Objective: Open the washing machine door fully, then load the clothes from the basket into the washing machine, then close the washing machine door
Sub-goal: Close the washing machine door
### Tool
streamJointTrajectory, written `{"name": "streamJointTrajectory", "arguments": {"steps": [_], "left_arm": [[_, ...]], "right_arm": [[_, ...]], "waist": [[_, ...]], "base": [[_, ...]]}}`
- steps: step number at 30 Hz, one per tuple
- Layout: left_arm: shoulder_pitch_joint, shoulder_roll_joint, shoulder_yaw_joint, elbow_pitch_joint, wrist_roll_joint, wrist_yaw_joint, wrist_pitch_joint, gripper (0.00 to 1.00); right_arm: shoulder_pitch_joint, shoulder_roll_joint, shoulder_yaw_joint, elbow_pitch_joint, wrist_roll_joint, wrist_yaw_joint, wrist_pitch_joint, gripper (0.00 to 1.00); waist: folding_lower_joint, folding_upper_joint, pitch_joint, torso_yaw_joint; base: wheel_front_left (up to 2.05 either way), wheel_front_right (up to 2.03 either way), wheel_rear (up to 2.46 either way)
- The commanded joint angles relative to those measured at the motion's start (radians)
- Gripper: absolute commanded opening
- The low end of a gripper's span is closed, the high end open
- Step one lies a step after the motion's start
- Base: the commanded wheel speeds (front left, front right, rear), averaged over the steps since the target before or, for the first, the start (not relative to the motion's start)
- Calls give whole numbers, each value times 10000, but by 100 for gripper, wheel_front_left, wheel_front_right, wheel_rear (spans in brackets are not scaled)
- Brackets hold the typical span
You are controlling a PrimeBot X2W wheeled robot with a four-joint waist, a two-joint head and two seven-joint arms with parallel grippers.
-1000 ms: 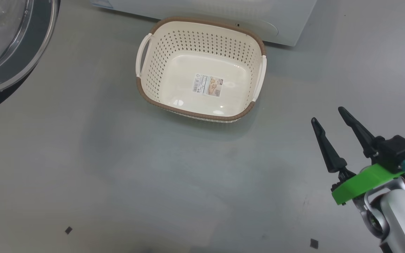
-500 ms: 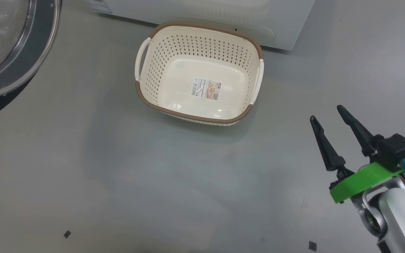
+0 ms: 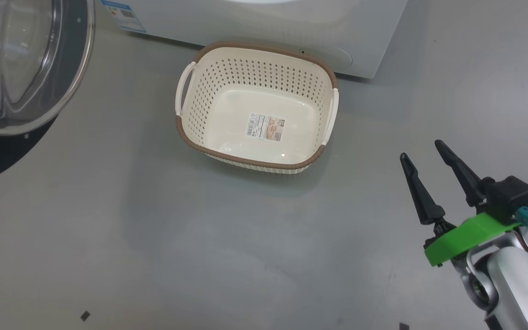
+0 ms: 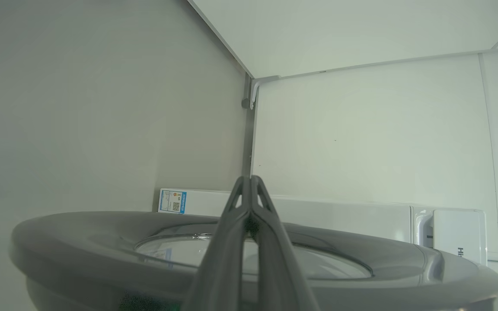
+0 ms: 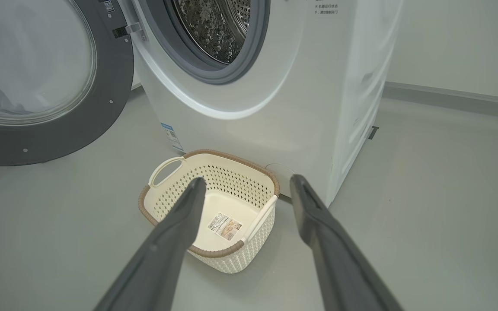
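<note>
The cream basket [image 3: 250, 161] stands on the grey floor in front of the white washing machine [image 3: 264, 27], with nothing in it but the label sticker on its base. The clothes are out of view. The washing machine door [image 3: 74, 68] hangs swung open at the upper left, and the steel drum [image 5: 218, 26] is exposed. My right gripper [image 3: 421, 150] hovers open and holds nothing, right of the basket and nearer to me. In the right wrist view the right gripper [image 5: 248, 179] points at the basket [image 5: 231, 160]. My left gripper [image 4: 249, 178] is shut and holds nothing, just above the door's rim [image 4: 80, 233].
A blue label [image 3: 122, 13] marks the machine's lower corner. Small dark marks [image 3: 84, 315] dot the floor near me. A grey baseboard [image 5: 448, 97] runs along the wall to the right of the machine. Bare floor stretches between me and the basket.
The head camera has tilted, so the whole picture slid down and more of the machine and door shows. The basket and the right gripper have kept their places.
</note>
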Motion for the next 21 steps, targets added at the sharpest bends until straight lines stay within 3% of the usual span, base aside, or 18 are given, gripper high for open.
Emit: {"name": "streamJointTrajectory", "arguments": {"steps": [1, 13, 21], "left_arm": [[174, 474, -129, -473, -93, -146, 311, 0], [1022, -16, -551, -1596, -230, -214, 1750, 0], [1479, -822, -802, -2787, -456, -223, 2410, 0]], "right_arm": [[-71, 23, 102, -247, -35, -27, -97, 100], [14, 451, 34, -75, -17, -27, -97, 100], [139, 662, -45, 31, -9, -27, -97, 100]], "waist": [[0, 0, -72, -6], [0, 0, -783, -81], [0, 0, -1185, -23]], "base": [[0, 0, 0], [0, 0, 0], [0, 0, 0]]}}
